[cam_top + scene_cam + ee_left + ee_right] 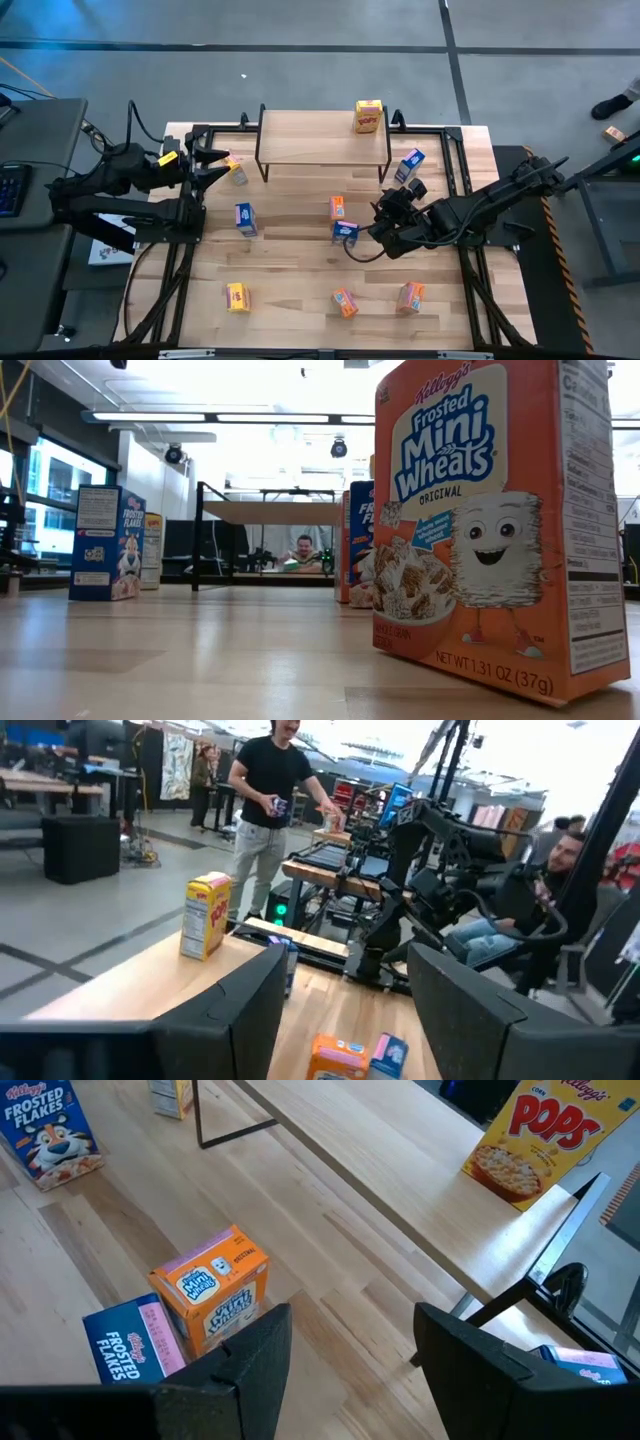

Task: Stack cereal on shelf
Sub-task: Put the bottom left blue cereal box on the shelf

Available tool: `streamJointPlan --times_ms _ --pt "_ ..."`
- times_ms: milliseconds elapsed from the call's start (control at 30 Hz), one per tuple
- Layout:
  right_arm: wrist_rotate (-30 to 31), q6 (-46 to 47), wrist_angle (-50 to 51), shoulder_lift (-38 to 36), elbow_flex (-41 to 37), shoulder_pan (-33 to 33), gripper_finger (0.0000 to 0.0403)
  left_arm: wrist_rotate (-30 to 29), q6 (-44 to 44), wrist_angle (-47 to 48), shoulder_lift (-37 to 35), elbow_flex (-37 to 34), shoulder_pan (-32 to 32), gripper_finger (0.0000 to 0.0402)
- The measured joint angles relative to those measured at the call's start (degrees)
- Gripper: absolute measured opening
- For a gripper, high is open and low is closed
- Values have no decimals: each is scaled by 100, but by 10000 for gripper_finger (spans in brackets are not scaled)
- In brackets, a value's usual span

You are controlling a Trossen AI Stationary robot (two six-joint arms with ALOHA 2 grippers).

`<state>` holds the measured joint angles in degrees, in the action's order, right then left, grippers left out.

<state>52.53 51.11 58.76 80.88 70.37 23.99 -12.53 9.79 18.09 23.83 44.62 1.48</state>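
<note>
The shelf [325, 135] stands at the table's far middle on thin dark legs. One yellow cereal box [368, 116] stands upright on its right end, and shows in the left wrist view as the yellow box [205, 915]. My left gripper [218, 165] hovers open at the table's left, pointing level toward the shelf, above a small yellow box [237, 172]. My right gripper [350, 1330] is open, slanting down right of an orange box [212, 1288] and a blue box [125, 1342] at the table's middle. Nothing is between either pair of fingers.
More boxes stand about the tabletop: a blue one [245, 217] at centre left, a blue one [410, 165] by the shelf's right legs, a yellow one [238, 297] and two orange ones [345, 302] [411, 296] near the front edge. People stand beyond the table.
</note>
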Motion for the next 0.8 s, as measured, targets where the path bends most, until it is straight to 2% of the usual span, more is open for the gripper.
streamJointPlan --times_ms 200,267,400,467,667,800 --pt "-28 34 -28 0 0 0 204 -2 -670 6 9 0 0 251" --pt "-30 36 -28 0 0 0 204 -191 -724 -4 37 0 -3 265" --pt "-17 30 -26 0 0 0 204 -1232 -85 -109 107 0 0 277" --pt "-2 26 -24 0 0 0 204 -1543 367 -96 109 0 0 277" --pt "-8 -99 -20 0 2 -1 204 -1538 1248 -604 176 35 -13 275" --pt "-54 -372 -14 0 2 -2 204 -1506 1462 -592 407 471 -13 275"
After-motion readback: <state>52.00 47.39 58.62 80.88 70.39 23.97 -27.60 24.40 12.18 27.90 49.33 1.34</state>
